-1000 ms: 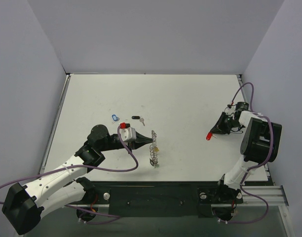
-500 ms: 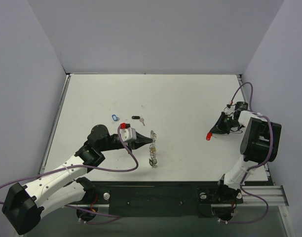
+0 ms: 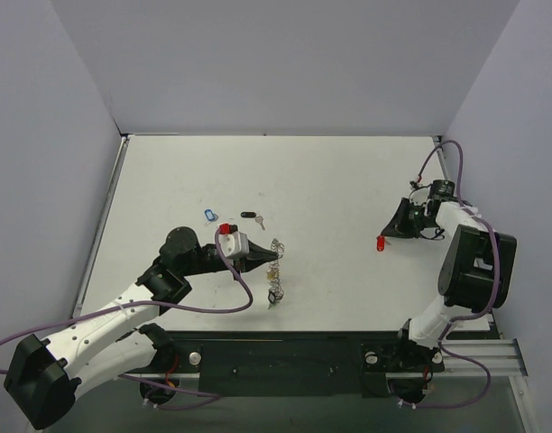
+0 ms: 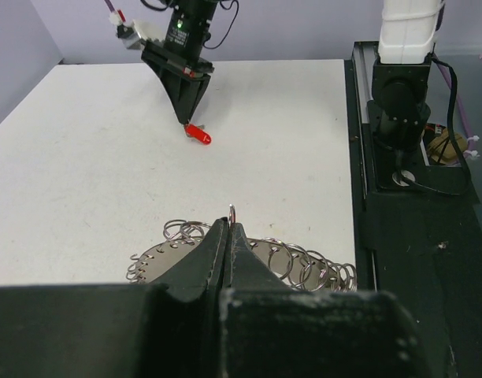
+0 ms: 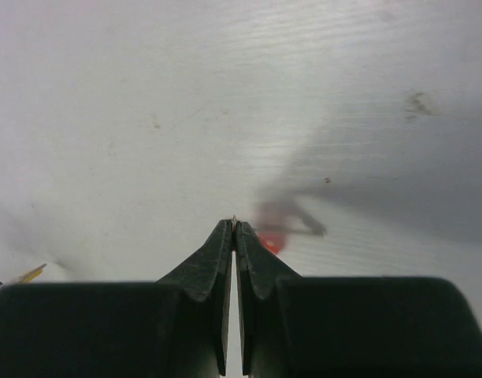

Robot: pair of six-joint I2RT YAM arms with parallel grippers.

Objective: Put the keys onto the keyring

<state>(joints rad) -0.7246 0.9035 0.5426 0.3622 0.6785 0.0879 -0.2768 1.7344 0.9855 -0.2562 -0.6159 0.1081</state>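
The keyring (image 3: 274, 267), a flat silver ring rimmed with wire loops, stands on edge left of the table's middle. My left gripper (image 3: 265, 257) is shut on one of its loops; in the left wrist view that loop sticks up between the gripper's (image 4: 228, 226) closed tips, with the keyring (image 4: 298, 264) spread behind them. At the right, my right gripper (image 3: 388, 236) is shut on the red key (image 3: 381, 244). In the right wrist view a thin metal sliver shows between the gripper's (image 5: 235, 226) tips. The red key's head (image 5: 269, 241) is blurred just beyond, above its shadow.
A blue key tag (image 3: 209, 215) and a black key (image 3: 251, 216) lie on the table behind the left gripper. A small dark piece (image 3: 271, 296) hangs at the keyring's near end. Grey walls enclose the white table (image 3: 330, 180). The black base rail (image 4: 398, 142) runs along the near edge.
The right gripper has closed fully on the red key and drawn it a little toward the back, off the table. The keyring has shifted slightly left in the left gripper.
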